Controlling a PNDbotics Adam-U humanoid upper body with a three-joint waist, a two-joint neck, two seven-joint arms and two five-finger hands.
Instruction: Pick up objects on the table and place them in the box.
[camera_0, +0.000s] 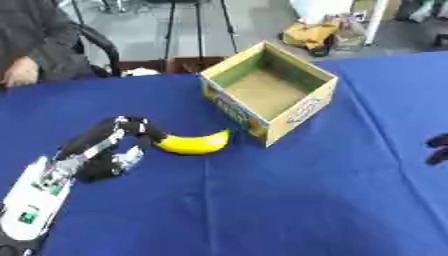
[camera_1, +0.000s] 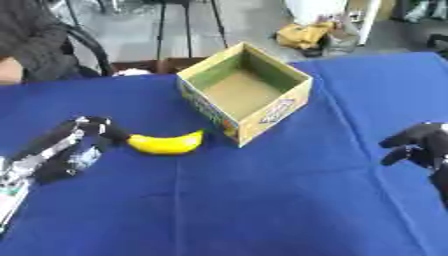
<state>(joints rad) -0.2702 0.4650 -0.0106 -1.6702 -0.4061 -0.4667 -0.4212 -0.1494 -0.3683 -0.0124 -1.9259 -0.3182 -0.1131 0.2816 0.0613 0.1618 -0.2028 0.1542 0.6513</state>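
Fingers (camera_0: 140, 126) of the left hand (camera_0: 109, 150) hover open near one end of the banana (camera_0: 194, 142) lying on the blue counter (camera_0: 262, 200) beside the empty box (camera_0: 269, 90), probably to lift it in, while the right hand (camera_1: 420, 145) waits, fingers curled.

Banana (camera_0: 194, 143) on table (camera_0: 289, 210), just left of box (camera_0: 269, 92); left hand (camera_0: 109, 150) at banana's left end; right hand (camera_1: 418, 145) far right.

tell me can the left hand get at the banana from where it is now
Probably yes. The left hand is already at the banana's left end, its fingers open near that tip. Nothing lies between them on the blue table, and the box sits off the banana's other end.
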